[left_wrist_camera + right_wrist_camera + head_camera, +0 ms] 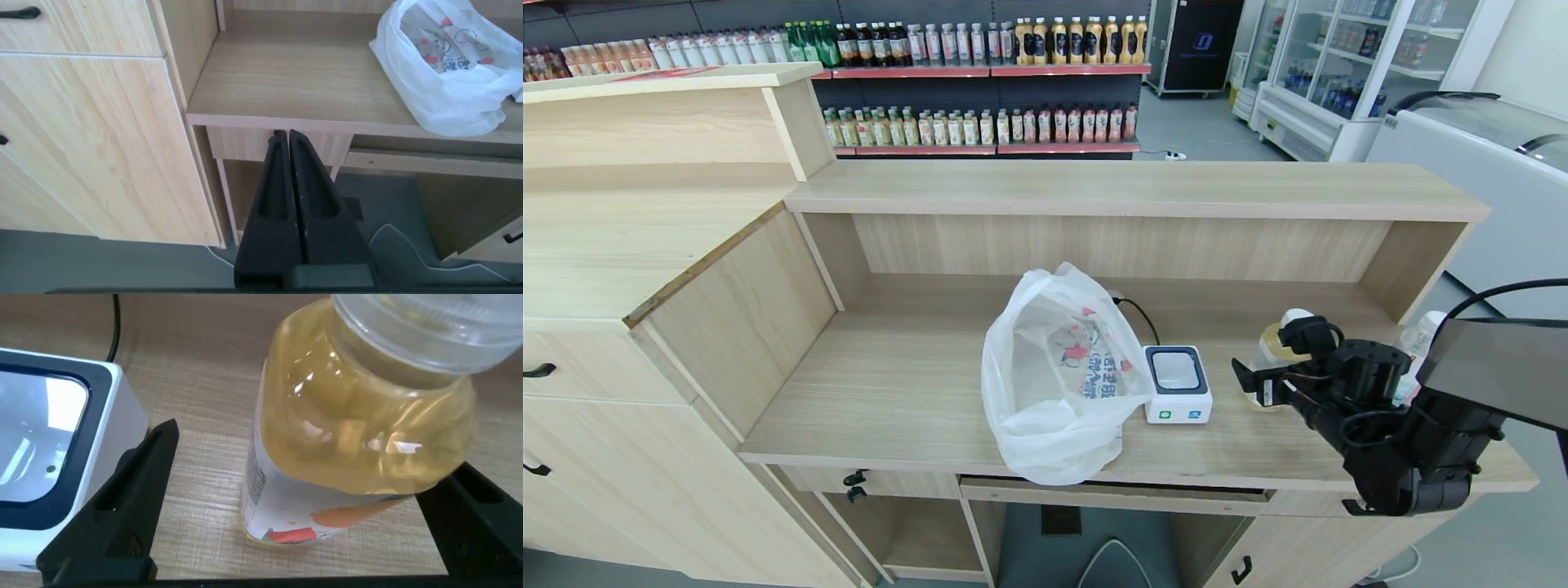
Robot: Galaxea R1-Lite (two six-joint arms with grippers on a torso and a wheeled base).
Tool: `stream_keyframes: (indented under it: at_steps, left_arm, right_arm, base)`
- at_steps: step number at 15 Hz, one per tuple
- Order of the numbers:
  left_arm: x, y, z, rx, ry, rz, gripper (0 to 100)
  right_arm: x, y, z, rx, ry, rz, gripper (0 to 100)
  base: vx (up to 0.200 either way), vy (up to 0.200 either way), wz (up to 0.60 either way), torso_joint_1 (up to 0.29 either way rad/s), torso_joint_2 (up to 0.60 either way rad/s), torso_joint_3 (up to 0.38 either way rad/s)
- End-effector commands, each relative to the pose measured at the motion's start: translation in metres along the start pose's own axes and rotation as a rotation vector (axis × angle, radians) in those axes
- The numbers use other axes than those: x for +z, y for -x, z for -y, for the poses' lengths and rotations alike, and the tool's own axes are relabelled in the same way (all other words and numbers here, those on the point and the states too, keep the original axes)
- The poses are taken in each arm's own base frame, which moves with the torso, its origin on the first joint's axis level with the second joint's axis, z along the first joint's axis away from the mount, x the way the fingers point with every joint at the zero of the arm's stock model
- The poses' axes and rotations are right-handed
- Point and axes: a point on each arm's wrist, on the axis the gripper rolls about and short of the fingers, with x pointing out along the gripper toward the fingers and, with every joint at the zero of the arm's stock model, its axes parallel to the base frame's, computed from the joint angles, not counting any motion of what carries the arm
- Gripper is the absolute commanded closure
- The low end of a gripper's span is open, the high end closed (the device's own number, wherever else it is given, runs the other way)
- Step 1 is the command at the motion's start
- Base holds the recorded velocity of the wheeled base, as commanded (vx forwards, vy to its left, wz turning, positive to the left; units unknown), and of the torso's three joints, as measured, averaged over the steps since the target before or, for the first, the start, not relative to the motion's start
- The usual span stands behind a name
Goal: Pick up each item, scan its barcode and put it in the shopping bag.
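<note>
Right end effector [310, 457] spread around bottle [359, 416]; left end effector [286, 139] pressed together.

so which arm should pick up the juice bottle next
Right. The right tool is open, a finger on each side of the bottle beside the scanner. The left tool is shut, low in front of the counter, away from the bottle.

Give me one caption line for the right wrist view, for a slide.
Open right gripper flanks a bottle of yellow drink standing on the wooden counter beside the white scanner.
</note>
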Motion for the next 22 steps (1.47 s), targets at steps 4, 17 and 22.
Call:
stream_keyframes:
  at_steps: [4, 17, 22]
  left_arm:
    - [0.000, 0.000, 0.000, 0.001, -0.001, 0.000, 100]
    - [0.000, 0.000, 0.000, 0.001, -0.001, 0.000, 100]
    - [0.000, 0.000, 0.000, 0.001, -0.001, 0.000, 100]
  right_arm:
    - [-0.008, -0.013, -0.013, 0.028, 0.005, 0.002, 0]
    - [-0.013, -0.021, 0.015, -0.038, -0.008, 0.005, 100]
    - [-0.017, -0.022, 0.030, -0.003, -0.018, 0.015, 100]
  base:
    - [0.000, 0.000, 0.00, 0.000, 0.00, 0.000]
    - [0.000, 0.000, 0.00, 0.000, 0.00, 0.000]
    - [0.000, 0.000, 0.00, 0.000, 0.00, 0.000]
